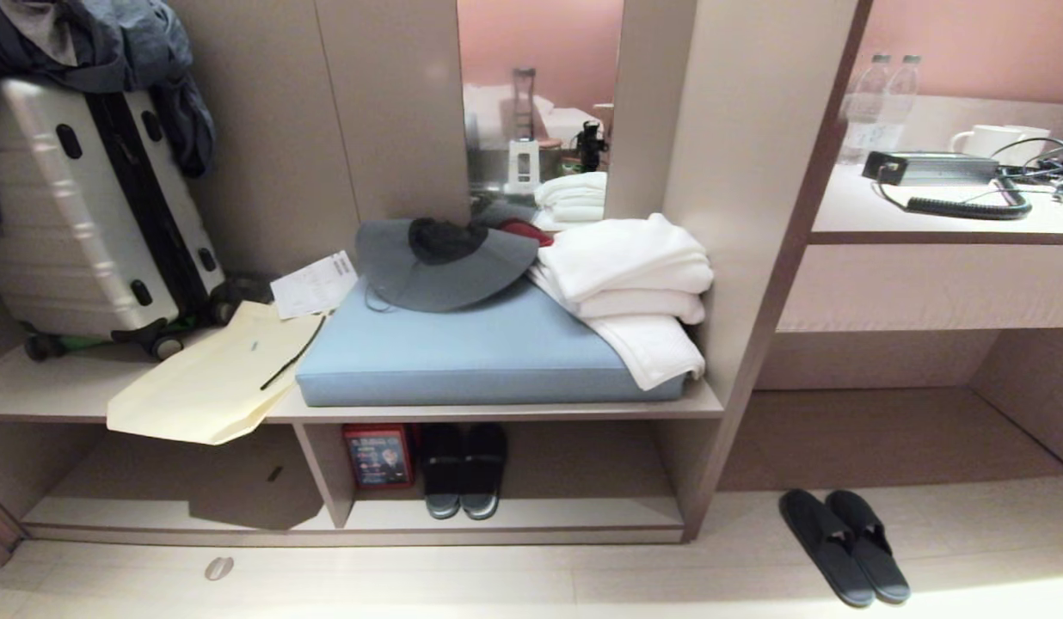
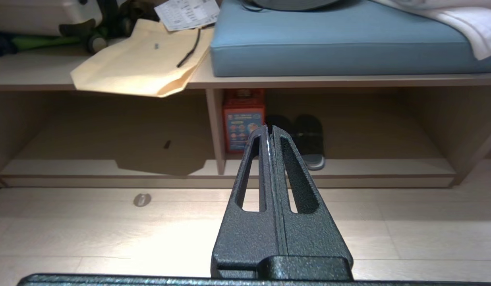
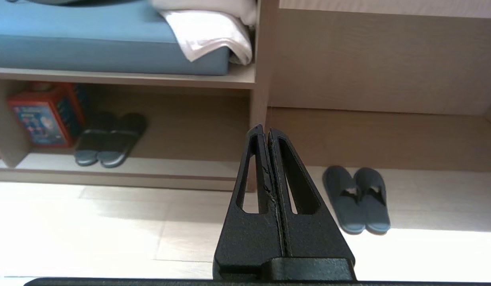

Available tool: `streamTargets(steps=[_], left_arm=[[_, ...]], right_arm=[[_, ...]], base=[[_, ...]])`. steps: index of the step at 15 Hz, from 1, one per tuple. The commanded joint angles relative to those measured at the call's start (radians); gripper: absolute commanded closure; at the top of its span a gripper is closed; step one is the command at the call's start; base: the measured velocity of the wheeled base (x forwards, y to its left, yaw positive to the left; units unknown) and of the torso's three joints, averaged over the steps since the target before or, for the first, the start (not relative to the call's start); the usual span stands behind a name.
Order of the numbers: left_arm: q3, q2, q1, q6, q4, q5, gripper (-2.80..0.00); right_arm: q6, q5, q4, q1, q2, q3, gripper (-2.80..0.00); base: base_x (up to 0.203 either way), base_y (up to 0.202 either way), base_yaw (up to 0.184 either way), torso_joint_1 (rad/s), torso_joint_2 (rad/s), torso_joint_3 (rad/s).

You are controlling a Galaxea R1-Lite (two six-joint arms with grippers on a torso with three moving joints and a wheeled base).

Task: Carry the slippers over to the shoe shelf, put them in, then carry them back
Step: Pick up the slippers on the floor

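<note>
Both grippers are sitting pressed together and holding nothing right now: the left gripper (image 2: 269, 129) is pointing toward the low shelf, and the right gripper (image 3: 266, 129) is hanging over the pale floor (image 3: 110, 222), aimed roughly at the upright end panel (image 3: 258, 131) of the unit. Neither arm is showing up in the head view, so they're looking parked rather than reaching. The slippers (image 1: 844, 544) are lying side by side on the floor in front of the desk recess (image 1: 884, 430), well apart from the shoe shelf (image 1: 514, 513), so I'm guessing the job is either not begun or fully back to where it began; nothing here is telling me which. Worth noting the shelf is already housing another dark pair (image 1: 463, 469) just beside a red box (image 1: 378, 456), which is sitting against the divider (image 1: 321, 473). Open room: the stretch of shelf board to the right of that pair is looking free up to the end panel, and the compartment left of the divider is looking bare too. Edges to mind: the bench board (image 1: 497, 413) overhead is making the opening low, a paper bag (image 1: 213, 378) is drooping over its front lip on the left, and the shelf has a small raised front step up from the floor.
</note>
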Motion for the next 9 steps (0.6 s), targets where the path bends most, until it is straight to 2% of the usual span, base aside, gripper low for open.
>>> streamTargets(steps=[1,9], left_arm=[[0.0,0.002,-0.001,0.0,0.0,0.0,0.0],[0.0,0.0,-0.001,0.0,0.0,0.0,0.0]], right_arm=[[0.0,0.001,0.0,-0.001,0.0,0.0,0.0],[0.0,-0.001,0.0,-0.001,0.0,0.0,0.0]], base=[[0.0,-0.199,0.001,0.002,0.0,0.002],[0.0,-0.197,0.004,0.002,0.0,0.002]])
